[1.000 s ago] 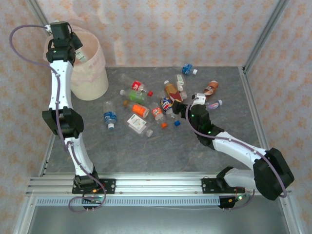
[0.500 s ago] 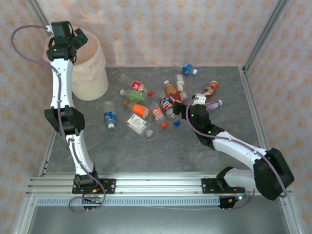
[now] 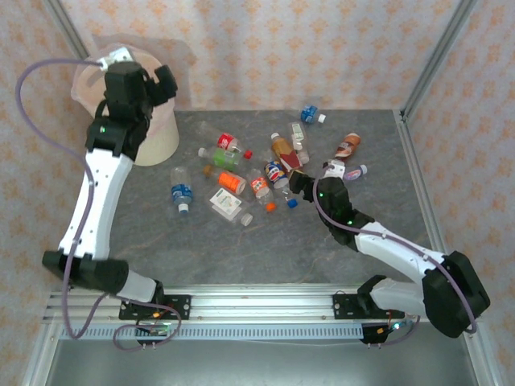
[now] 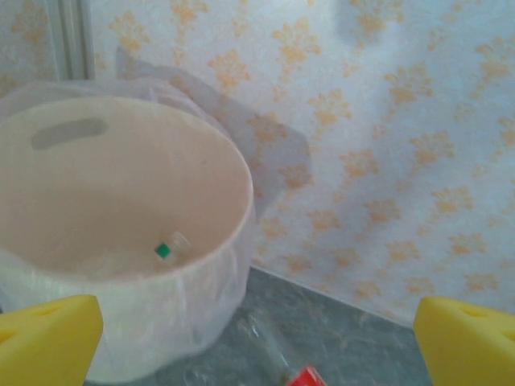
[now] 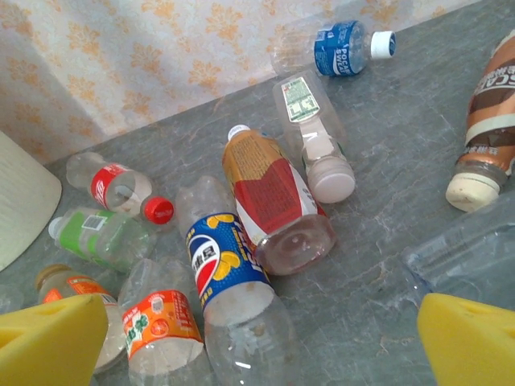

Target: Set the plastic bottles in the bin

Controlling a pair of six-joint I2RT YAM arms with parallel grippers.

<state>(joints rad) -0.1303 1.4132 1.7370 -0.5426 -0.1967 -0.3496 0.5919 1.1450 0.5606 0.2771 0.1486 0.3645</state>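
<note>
Table (image 3: 241,249): your near half, from the rail up to the bottle scatter, lies bare. That is your widest room.

Bin (image 3: 163,138): stands in the far left corner, close to the back wall, with its liner draped over the rim.

Left gripper (image 3: 164,82): hangs raised by the bin's right rim, yellow fingers wide apart with nothing between them.

Right gripper (image 3: 296,183): sits low at the scatter's right edge, fingers spread and empty. It faces the Pepsi-label bottle (image 5: 219,261) and the red-label bottle (image 5: 273,193), which touch.

Plastic bottles (image 3: 241,173): crowd mid-table. A blue-label bottle (image 3: 310,114) lies near the back edge and a brown-label bottle (image 3: 348,145) toward the right edge. One green-capped bottle (image 4: 170,245) lies inside the bin.
</note>
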